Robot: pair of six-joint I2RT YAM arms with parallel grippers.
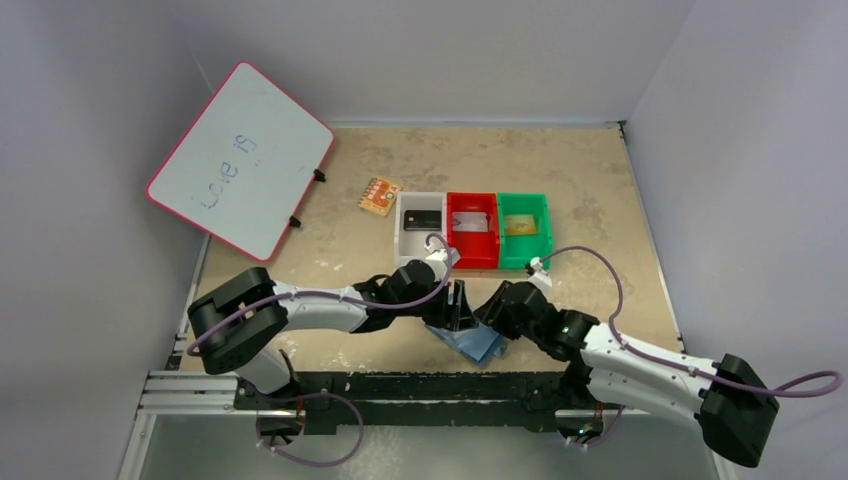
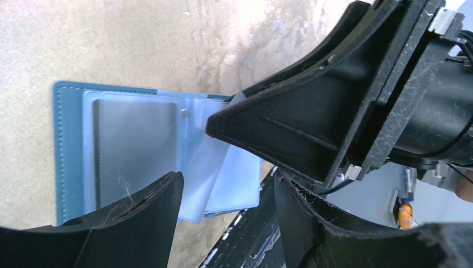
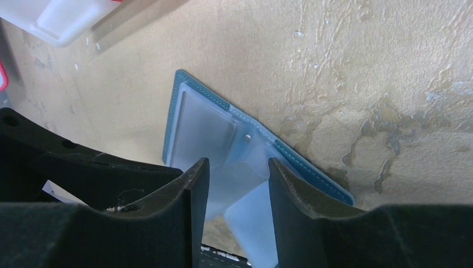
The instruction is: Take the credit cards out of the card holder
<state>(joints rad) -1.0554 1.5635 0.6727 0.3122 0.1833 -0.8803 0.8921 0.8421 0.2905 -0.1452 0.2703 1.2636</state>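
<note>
Whiteboard: propped aslant at the far left, red-rimmed, with scrawl on it, well apart from the work.
Orange square: flat on the table, just beside the white bin's far left corner.
White bin: leftmost of three bins touching in a row; a black card lies in it.
Left claw: jaws apart and gripping nothing, low over the wallet's left side, just in front of the white bin.
Wallet: open, inside up, at the table's near edge between the two claws. Its clear sleeves are fanned out, and one pokes past the edge. A grey card seems to sit in the left sleeve.
Red bin: middle bin, silver card inside.
Right claw: jaws apart astride the sleeves; touching or not, I cannot tell. It crowds close to the left claw and hides the wallet's far right corner from the left wrist view.
Green bin: rightmost, gold card inside.
</note>
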